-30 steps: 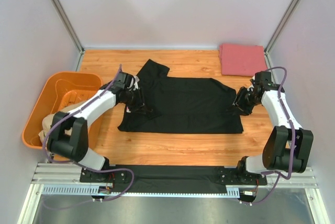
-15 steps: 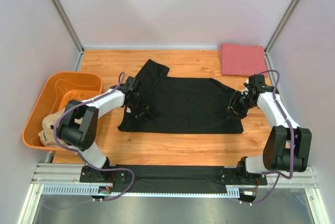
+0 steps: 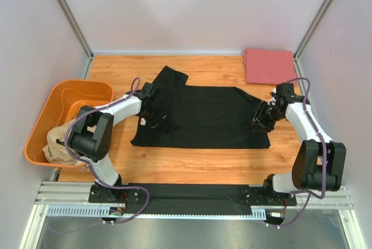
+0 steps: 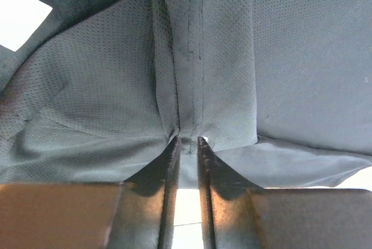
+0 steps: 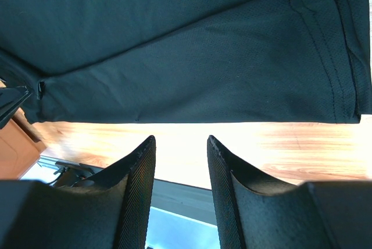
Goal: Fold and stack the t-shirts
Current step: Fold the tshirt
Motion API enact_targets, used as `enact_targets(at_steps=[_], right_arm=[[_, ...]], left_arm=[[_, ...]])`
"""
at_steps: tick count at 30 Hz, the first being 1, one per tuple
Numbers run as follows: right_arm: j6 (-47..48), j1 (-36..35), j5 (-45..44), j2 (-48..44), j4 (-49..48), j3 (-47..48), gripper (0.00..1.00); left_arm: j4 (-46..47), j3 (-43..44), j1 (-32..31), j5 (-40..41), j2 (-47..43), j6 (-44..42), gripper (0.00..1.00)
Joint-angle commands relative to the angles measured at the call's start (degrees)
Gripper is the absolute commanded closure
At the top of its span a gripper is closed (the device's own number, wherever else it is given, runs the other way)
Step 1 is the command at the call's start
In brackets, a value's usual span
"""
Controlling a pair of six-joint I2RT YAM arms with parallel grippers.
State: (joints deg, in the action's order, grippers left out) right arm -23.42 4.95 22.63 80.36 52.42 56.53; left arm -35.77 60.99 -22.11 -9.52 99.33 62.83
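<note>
step: fold black soft-cloth t-shirt (image 3: 203, 115) | left gripper (image 4: 187, 139): clenched on cloth ridge near t-shirt's left end | right gripper (image 5: 181, 138): spread, empty | advice: pinch right hem too, lift evenly

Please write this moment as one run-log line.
left hand: shut on black t-shirt fold | right hand: open, nothing held | pinkish-red t-shirt: folded, far right

From above, the fingertips of the left hand (image 3: 153, 118) are hidden against the black t-shirt (image 3: 203, 115). The tan t-shirt (image 3: 56, 138) in the orange tub (image 3: 39, 122) is partly covered by the left arm (image 3: 90, 138). In both wrist views the black t-shirt is cut off by the frame.
</note>
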Motion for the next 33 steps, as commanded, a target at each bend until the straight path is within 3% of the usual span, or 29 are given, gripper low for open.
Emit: enact_targets(at_steps=[1, 4, 9, 12, 14, 19, 22, 27, 33], right_arm=[[1.01, -0.12, 0.39, -0.29, -1.45, 0.33, 0.58], [1.01, -0.12, 0.48, -0.2, -1.45, 0.33, 0.58], [-1.18, -4.22, 3.29, 1.2, -4.78, 0.33, 0.59], [-8.98, -11.33, 9.6, 3.22, -15.12, -1.59, 0.56], [-19.43, -15.3, 12.16, 3.75, -28.65, -5.02, 0.52], [-33.16, -32.44, 2.53, 7.26, -45.88, -3.98, 0.53], [-42.56, -40.18, -4.86, 9.46, -53.53, -3.8, 0.52], [-53.81, -48.35, -12.08, 17.98, -56.82, -0.04, 0.53], [-59.1, -52.93, -14.72, 27.38, -55.42, 5.78, 0.54]], left_arm=[[-1.06, 1.32, -0.13, -0.06, 0.51, -0.6, 0.71], [-1.32, 0.88, -0.13, -0.85, 0.6, 0.19, 0.63], [-4.3, 3.77, -0.65, 4.05, -1.76, -4.01, 0.62], [-5.8, 7.56, -1.01, 8.28, -6.06, -14.9, 0.61], [-4.93, 7.83, -0.83, 9.43, -10.63, -22.02, 0.57], [-5.98, 6.69, 0.31, 12.59, -21.16, -31.79, 0.54], [-6.15, 3.97, 0.49, 10.24, -27.06, -32.51, 0.53], [-8.17, -1.39, 0.49, 7.16, -35.33, -28.38, 0.5], [-10.36, -6.06, 0.49, 8.81, -43.6, -28.37, 0.49]])
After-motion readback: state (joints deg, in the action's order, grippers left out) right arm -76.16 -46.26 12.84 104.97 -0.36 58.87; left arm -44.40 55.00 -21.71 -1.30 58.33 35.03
